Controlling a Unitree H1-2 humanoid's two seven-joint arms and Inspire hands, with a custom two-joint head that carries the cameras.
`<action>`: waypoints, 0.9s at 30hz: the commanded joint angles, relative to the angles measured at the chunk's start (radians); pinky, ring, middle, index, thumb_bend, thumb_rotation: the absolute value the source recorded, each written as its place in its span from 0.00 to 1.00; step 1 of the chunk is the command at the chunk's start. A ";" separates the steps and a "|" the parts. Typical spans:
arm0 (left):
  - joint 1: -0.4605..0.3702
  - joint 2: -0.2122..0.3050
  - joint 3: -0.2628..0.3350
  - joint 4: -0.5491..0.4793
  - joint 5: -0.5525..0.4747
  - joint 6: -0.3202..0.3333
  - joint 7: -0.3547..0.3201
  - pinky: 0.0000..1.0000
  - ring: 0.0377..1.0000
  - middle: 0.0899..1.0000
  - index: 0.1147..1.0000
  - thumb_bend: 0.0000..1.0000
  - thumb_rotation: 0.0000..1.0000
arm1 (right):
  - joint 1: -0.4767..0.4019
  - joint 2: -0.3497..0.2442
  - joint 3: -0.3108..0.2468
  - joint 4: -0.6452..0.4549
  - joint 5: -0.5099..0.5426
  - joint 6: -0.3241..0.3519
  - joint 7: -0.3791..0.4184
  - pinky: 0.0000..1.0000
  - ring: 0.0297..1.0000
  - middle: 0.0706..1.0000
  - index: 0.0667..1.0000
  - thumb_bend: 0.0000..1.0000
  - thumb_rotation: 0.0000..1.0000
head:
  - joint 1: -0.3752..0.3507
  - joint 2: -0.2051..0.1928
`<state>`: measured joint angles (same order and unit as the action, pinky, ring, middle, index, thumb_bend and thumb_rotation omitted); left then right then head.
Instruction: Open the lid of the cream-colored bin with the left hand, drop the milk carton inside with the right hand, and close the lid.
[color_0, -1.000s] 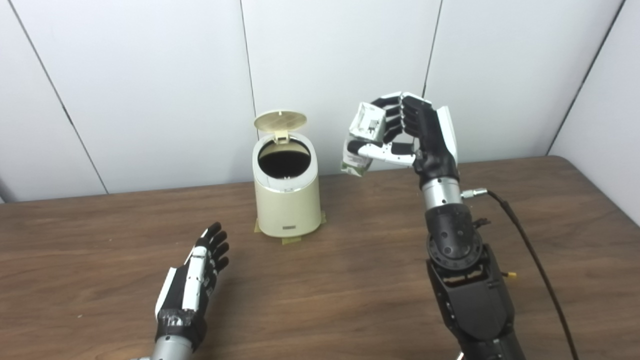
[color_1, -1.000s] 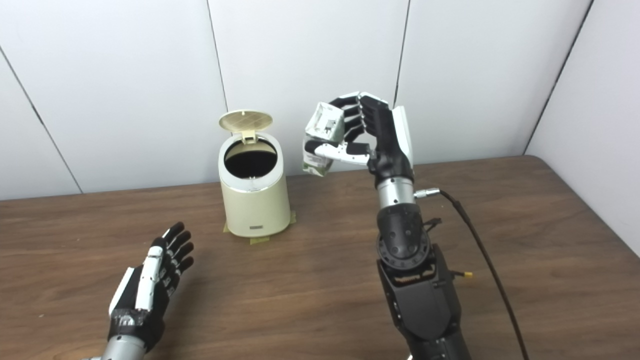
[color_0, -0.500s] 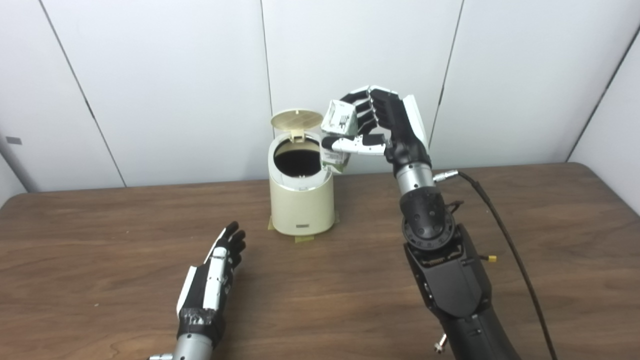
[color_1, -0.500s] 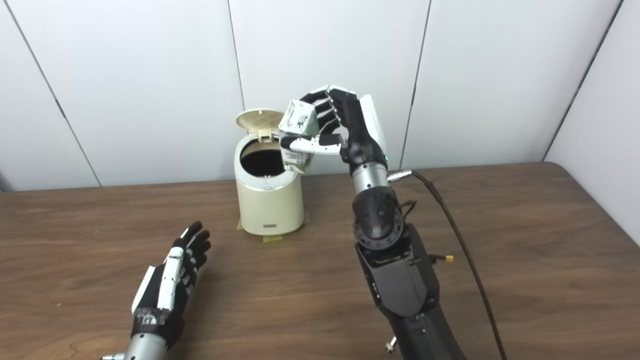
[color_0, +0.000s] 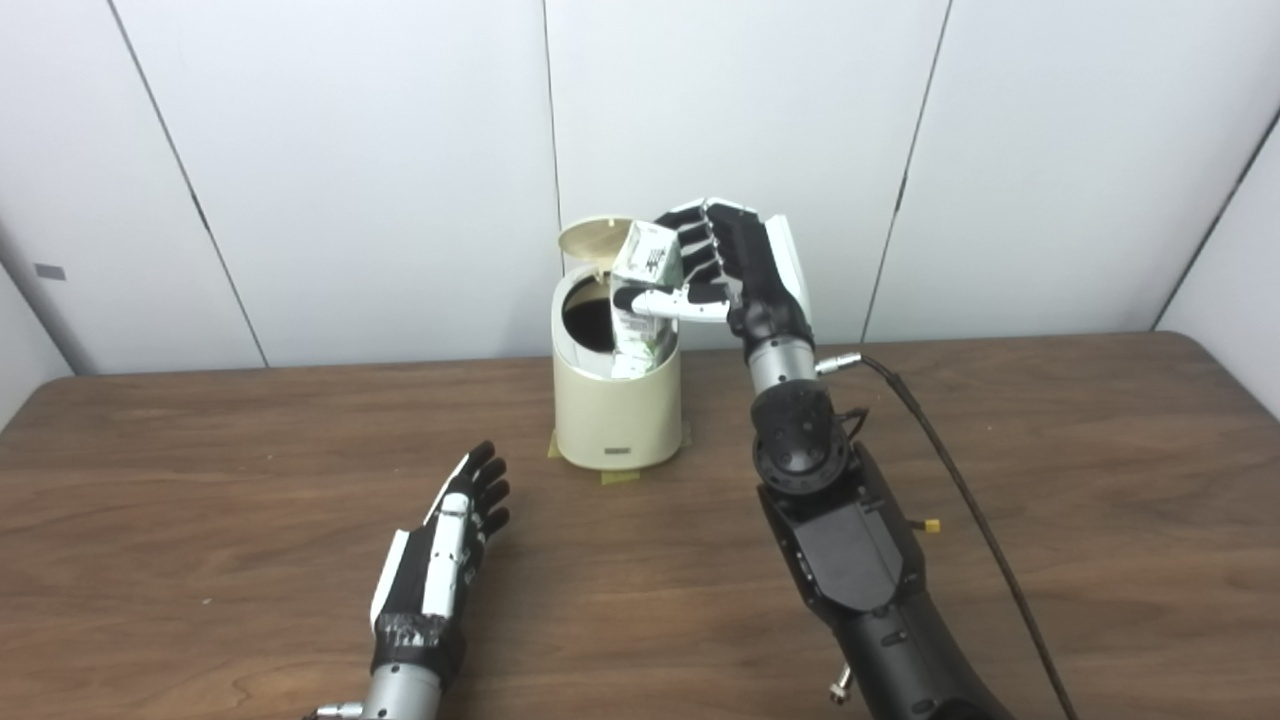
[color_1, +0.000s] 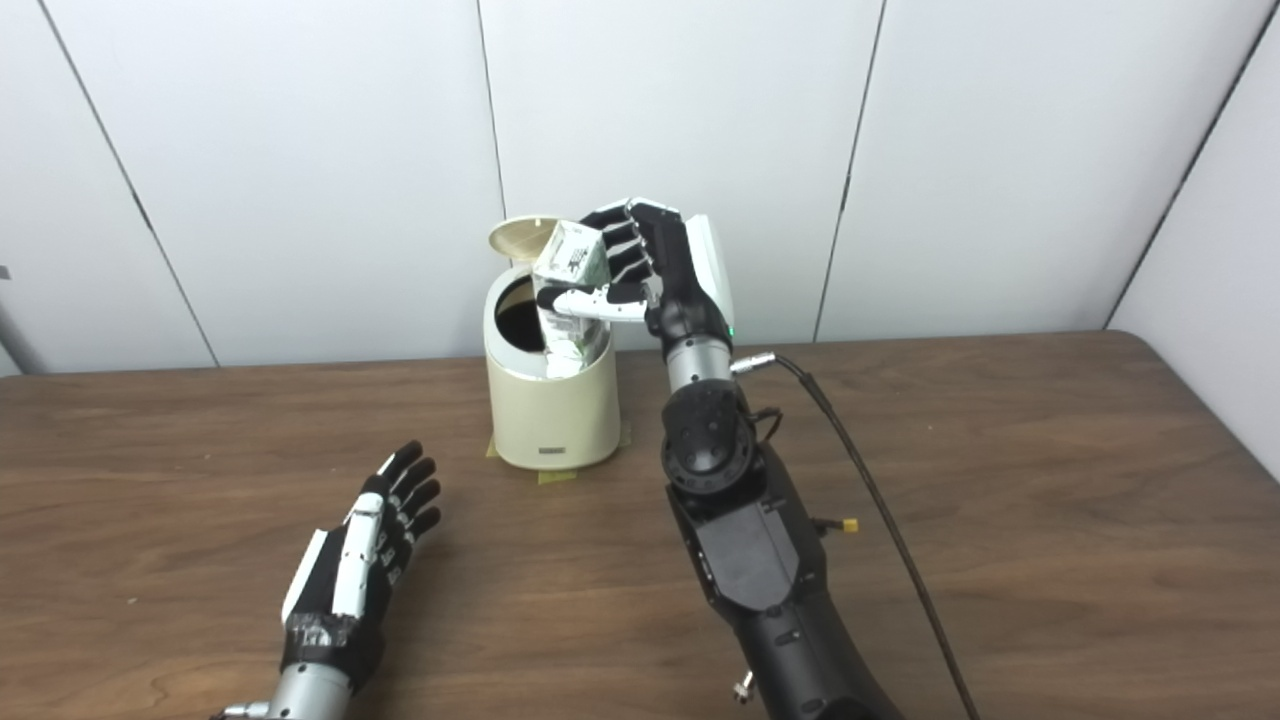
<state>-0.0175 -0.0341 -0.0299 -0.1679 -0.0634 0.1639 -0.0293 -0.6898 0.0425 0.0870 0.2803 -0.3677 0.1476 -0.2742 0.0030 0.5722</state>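
The cream-colored bin (color_0: 617, 415) stands at the back middle of the table, its round lid (color_0: 588, 236) tipped up behind the dark opening. My right hand (color_0: 735, 270) is shut on the white milk carton (color_0: 640, 300), holding it upright over the right part of the opening, its lower end at the rim. My left hand (color_0: 445, 545) is held open above the table in front and to the left of the bin, fingers stretched out, holding nothing.
Brown wooden table (color_0: 1050, 480) with a white panelled wall behind. A black cable (color_0: 960, 500) trails from my right wrist across the table's right side. Tape patches (color_0: 620, 476) sit under the bin.
My right hand carried the carton leftward and down, from beside the bin to over its opening. The camera panned, shifting the whole scene. The left hand stayed still.
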 joint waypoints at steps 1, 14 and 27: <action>-0.021 -0.016 -0.004 -0.024 0.007 -0.034 0.010 0.92 0.92 0.92 0.93 0.41 0.96 | -0.071 0.002 -0.007 -0.009 0.005 -0.058 -0.019 0.33 0.38 0.47 0.46 0.52 0.00 | 0.001 0.002; -0.007 -0.027 -0.022 -0.041 0.025 -0.028 0.025 0.90 0.92 0.92 0.93 0.41 0.96 | -0.085 0.023 -0.016 0.042 0.024 -0.092 -0.053 0.31 0.36 0.46 0.47 0.52 0.00 | 0.023 0.003; 0.010 -0.033 -0.035 -0.050 0.033 -0.026 0.024 0.91 0.92 0.91 0.92 0.42 0.92 | -0.099 0.045 -0.016 0.136 0.015 -0.219 -0.164 0.31 0.36 0.46 0.47 0.52 0.00 | 0.034 0.004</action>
<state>0.0126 -0.0517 -0.0583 -0.1818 -0.0342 0.1725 -0.0050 -0.7194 0.0822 0.0771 0.4351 -0.3433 -0.0176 -0.4146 0.0353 0.5752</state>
